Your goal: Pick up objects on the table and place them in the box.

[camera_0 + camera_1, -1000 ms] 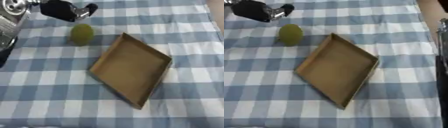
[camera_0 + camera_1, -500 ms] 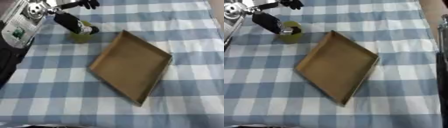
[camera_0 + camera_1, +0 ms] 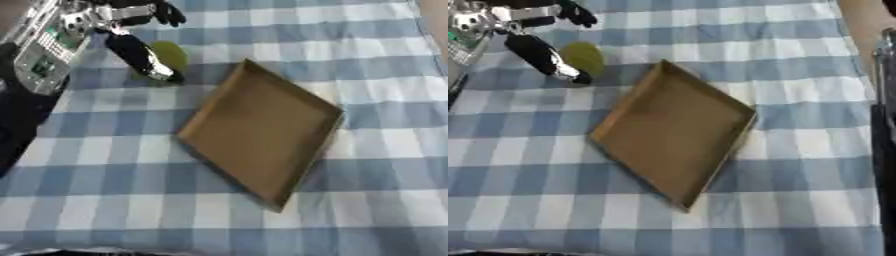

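Blue-and-white checked cloth [image 3: 385,150] covers the tabletop and fills almost the whole left eye view. At its middle lies a shallow brown cardboard box [image 3: 262,132], turned so that one corner points to the far side and another to the near edge; its floor is bare, with nothing in it. Beyond the box's far-left side sits a round yellow-green fruit-like object [image 3: 171,54], blurred, so its kind cannot be made out, and half covered on its left. The left hand [image 3: 131,40] comes in from the upper left corner on a silver and black arm with a green circuit board showing; one black finger [image 3: 144,60] slants across the object's left side, well above the cloth, while another reaches out over the object's far side. The fingers are spread, straight rather than curled, and whether they touch the object is hard to tell.

From the right eye view the same box [image 3: 674,132] again shows an empty floor, and the object [image 3: 584,57] lies just beyond its far-left wall, apart from it. At the right edge a dark upright part of the robot [image 3: 883,150] is cut off; whether it belongs to the right hand cannot be told.
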Available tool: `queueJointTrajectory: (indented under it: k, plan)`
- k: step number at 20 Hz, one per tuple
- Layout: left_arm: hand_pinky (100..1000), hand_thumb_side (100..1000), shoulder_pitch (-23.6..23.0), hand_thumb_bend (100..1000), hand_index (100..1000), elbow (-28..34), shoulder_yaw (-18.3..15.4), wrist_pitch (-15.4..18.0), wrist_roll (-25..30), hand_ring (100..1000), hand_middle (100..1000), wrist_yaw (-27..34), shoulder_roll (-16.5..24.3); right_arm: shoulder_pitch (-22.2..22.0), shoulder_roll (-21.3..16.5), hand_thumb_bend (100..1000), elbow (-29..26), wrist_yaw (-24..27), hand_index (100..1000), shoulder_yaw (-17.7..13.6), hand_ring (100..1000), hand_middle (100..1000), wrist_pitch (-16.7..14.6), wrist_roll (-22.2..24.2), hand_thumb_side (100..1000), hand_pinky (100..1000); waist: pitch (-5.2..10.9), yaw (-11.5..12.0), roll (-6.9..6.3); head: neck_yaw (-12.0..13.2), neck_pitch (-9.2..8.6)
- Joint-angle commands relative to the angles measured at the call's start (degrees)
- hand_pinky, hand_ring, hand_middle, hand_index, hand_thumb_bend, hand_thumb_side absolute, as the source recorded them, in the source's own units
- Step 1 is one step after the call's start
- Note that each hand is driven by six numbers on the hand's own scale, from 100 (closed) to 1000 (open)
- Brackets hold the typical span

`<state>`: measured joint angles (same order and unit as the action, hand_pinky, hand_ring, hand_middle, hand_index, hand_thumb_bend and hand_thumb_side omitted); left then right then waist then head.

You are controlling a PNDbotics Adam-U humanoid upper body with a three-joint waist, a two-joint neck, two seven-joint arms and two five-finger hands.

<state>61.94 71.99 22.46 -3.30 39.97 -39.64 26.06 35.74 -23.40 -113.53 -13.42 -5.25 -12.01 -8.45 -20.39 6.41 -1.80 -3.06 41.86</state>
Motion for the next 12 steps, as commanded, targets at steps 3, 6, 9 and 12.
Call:
queueJointTrajectory:
  k: [3,6,9,12]
  plan:
    - [975,399,1.35,688,940,-1.15,-1.61,-1.75,-1.96,925,834,-5.9,0.64,0.72,-0.53,100,-1.06,0.53,835,-0.04,901,617,-0.18,0.36,535,898,1.69,-0.11,-0.06,0.1,0.19]
    - [973,404,1.35,663,943,-2.89,-2.18,-2.63,-2.89,926,836,-7.15,0.0,0.83,-0.43,100,-1.06,0.61,835,0.04,901,617,-0.22,0.42,535,898,1.67,-0.26,-0.04,0.28,0.04]
    - [970,400,1.33,645,952,-5.31,-2.97,-4.04,-3.75,926,842,-7.08,-0.77,0.89,-0.4,100,-1.06,0.68,835,0.09,902,616,-0.23,0.5,535,899,1.56,-0.31,-0.02,0.54,-0.11]
    - [968,397,1.48,636,951,-7.12,-3.44,-4.86,-4.5,923,837,-7.02,-1.31,0.91,-0.44,100,-1.06,0.74,835,0.12,902,616,-0.23,0.54,535,899,1.42,-0.34,0.06,0.64,-0.3]
